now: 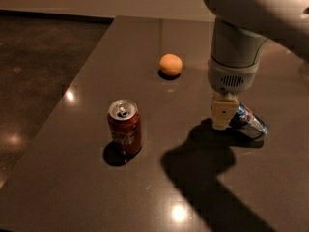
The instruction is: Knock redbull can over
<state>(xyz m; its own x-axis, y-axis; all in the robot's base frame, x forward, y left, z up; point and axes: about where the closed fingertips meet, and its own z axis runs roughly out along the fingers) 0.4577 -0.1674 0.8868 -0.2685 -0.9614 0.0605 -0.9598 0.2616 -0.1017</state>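
The redbull can (249, 122) is slim, silver and dark blue with red marks. It lies on its side on the dark table (72, 178) at the right, pointing toward the lower right. My gripper (224, 111) hangs from the white arm, straight down, right against the can's left end. One cream-coloured finger (222, 111) shows and hides part of the can. The arm's shadow falls on the table below the can.
A wider red cola can (125, 126) stands upright left of centre, its top open. An orange (171, 64) lies farther back near the middle. The table's left edge runs diagonally, with dark floor beyond it.
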